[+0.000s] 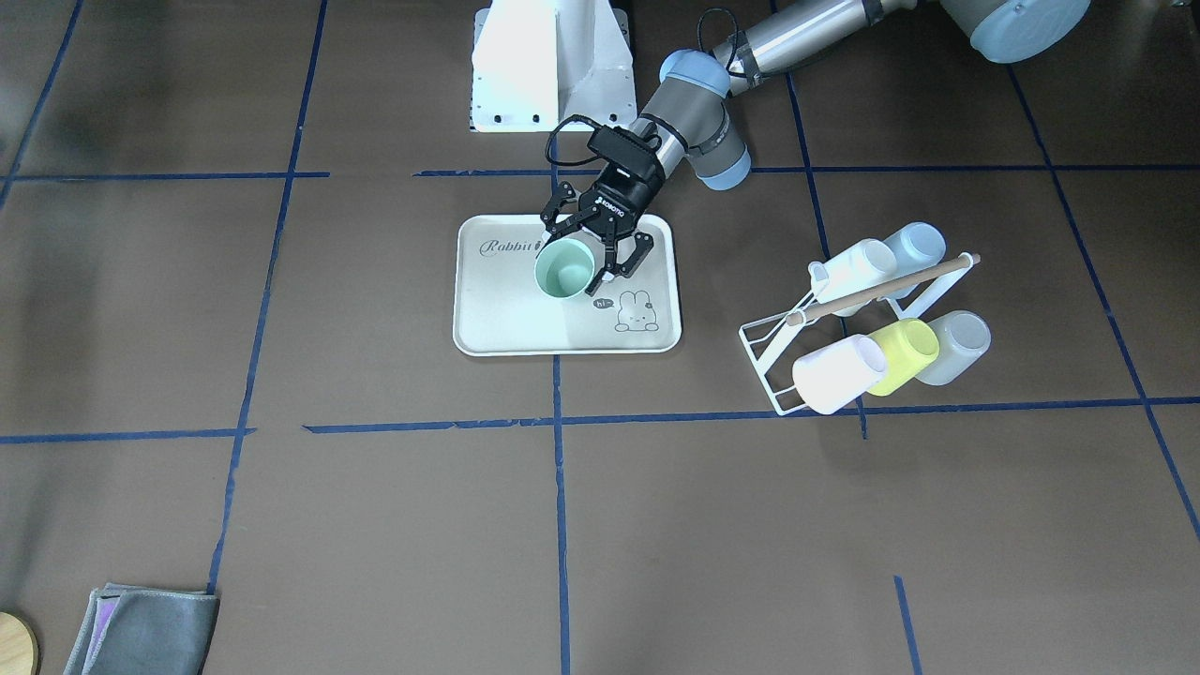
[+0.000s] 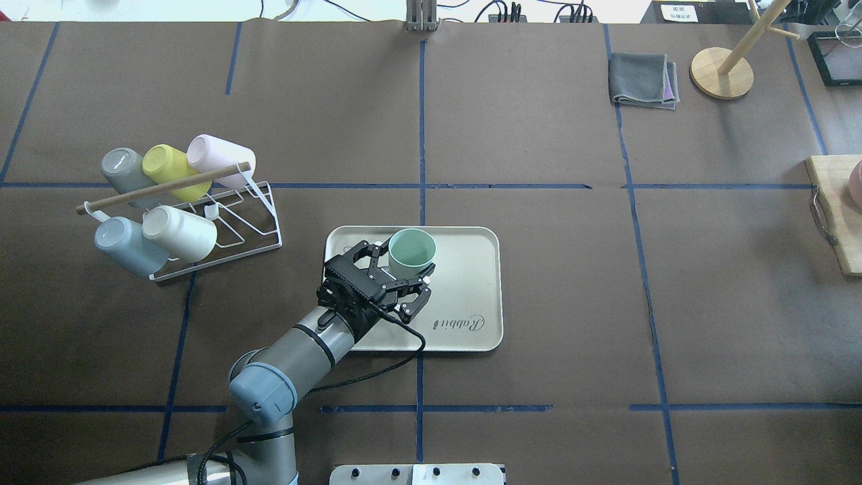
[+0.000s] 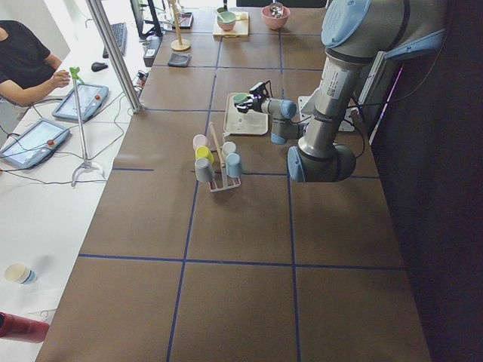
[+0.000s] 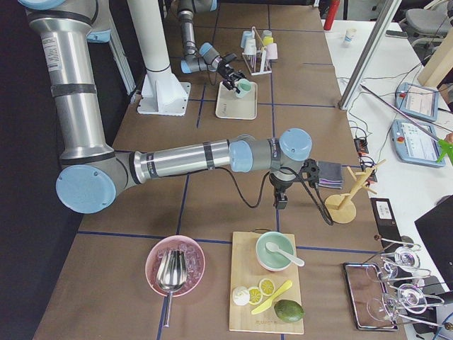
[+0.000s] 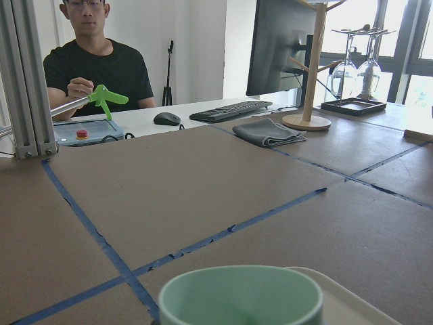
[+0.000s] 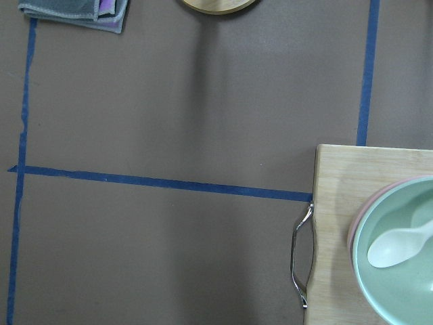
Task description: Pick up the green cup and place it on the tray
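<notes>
The cup [image 2: 412, 250] is tilted between the left gripper's jaws over the tray [image 2: 471, 296], just left of centre in the overhead view, mouth up and near the tray's far rim. The left gripper [image 2: 404, 275] comes in low from the lower left with its jaws spread wide, one on either side of the cup's upper wall. From where I look I can't tell whether either finger touches it. The right gripper [image 4: 281, 197] hangs over the table well away, near the cutting board. It's spread wide.

To my eye the cup is light, stiff plastic, smooth and a bit slick, and narrower at the foot, so a squeeze low down could let it slide upward. I'd take it across the middle of the wall with a modest pinch, and it shouldn't crack. With the cup not yet settled on the tray, I'd say the placing looks not quite done. The rack [image 2: 222, 229] of other cups sits well off to the left.
</notes>
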Controlling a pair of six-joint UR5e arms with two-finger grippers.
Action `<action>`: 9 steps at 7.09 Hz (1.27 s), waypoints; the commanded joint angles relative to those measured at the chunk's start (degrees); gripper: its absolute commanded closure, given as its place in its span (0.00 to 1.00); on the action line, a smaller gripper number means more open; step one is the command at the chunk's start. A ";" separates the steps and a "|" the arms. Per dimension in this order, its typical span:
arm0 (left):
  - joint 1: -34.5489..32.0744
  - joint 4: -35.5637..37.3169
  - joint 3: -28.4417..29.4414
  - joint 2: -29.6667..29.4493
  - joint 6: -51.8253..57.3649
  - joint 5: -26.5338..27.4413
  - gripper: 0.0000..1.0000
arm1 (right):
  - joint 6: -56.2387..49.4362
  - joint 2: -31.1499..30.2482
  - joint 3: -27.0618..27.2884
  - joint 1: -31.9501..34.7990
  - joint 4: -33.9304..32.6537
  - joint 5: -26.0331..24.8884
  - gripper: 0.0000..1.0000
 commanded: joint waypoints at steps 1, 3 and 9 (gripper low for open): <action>0.00 0.00 0.00 0.00 -0.02 0.00 0.01 | 0.09 0.01 0.09 0.00 0.00 0.00 0.00; -0.09 0.18 -0.35 -0.79 -0.10 -0.09 0.01 | 0.18 0.10 0.09 0.00 0.00 0.00 0.00; -3.76 12.92 -15.45 -0.19 -0.45 -2.62 0.00 | -0.09 -0.26 0.00 0.17 0.62 -0.17 0.00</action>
